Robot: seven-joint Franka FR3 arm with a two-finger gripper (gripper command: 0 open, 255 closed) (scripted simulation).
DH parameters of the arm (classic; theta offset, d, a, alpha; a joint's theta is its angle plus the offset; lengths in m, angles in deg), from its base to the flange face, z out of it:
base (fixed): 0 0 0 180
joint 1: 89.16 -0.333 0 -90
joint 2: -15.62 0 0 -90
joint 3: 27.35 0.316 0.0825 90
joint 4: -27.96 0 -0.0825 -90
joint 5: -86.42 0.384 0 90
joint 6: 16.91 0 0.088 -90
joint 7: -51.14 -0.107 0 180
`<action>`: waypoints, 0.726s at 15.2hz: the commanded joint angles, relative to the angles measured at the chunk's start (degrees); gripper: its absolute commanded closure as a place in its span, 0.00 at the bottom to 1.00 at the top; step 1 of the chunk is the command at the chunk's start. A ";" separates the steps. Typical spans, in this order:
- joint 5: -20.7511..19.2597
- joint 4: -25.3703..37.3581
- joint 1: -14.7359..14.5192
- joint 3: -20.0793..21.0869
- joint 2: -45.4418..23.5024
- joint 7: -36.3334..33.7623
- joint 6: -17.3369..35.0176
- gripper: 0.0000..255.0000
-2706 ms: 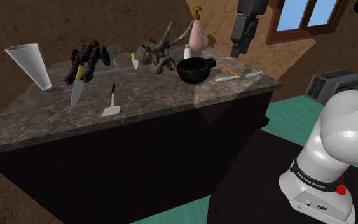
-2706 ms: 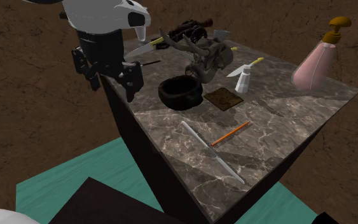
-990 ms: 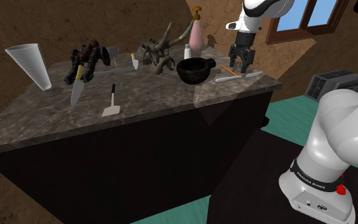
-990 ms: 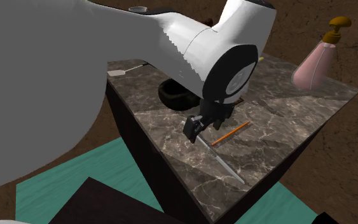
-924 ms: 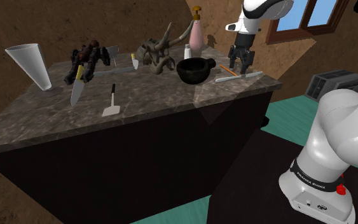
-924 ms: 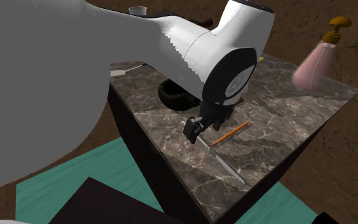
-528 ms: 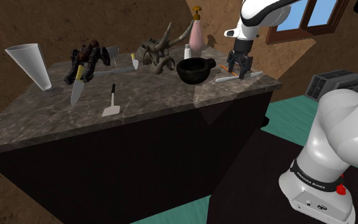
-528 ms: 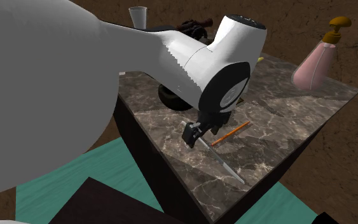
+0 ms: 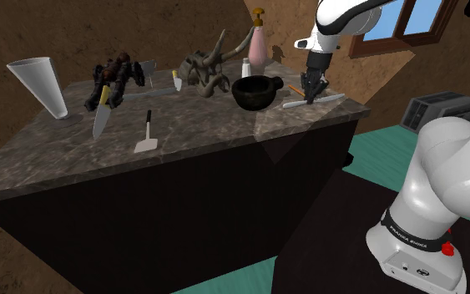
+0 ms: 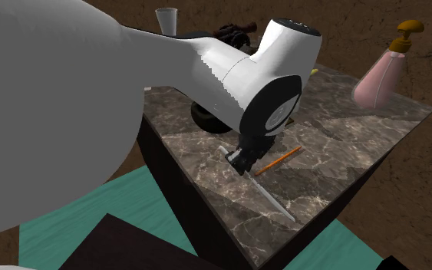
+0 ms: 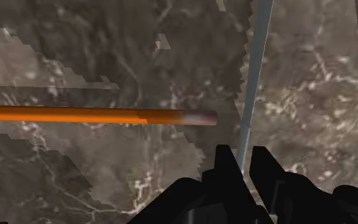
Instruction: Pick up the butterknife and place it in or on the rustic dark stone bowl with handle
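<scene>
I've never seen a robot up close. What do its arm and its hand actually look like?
The arm is built of rounded, glossy white segments with dark joints. Its base carries a black band with small white lettering and a red button. The gripper is all black, with two blocky fingers.

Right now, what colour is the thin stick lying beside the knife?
Orange, with a pale tip; the stick shows best in the wrist view.

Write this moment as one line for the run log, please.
phase: grasp | gripper: shut on butterknife | butterknife: flat on counter, beside orange pencil | bowl: without knife
</scene>
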 commanded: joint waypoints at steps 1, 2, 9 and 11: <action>0.00 0.00 0.00 0.00 0.00 0.00 0.00 1.00; 0.00 0.00 0.00 0.00 0.00 0.00 0.00 1.00; -0.08 1.15 0.07 0.46 0.50 -0.31 -1.60 1.00; -0.10 2.38 0.10 0.87 0.89 -0.58 -3.18 1.00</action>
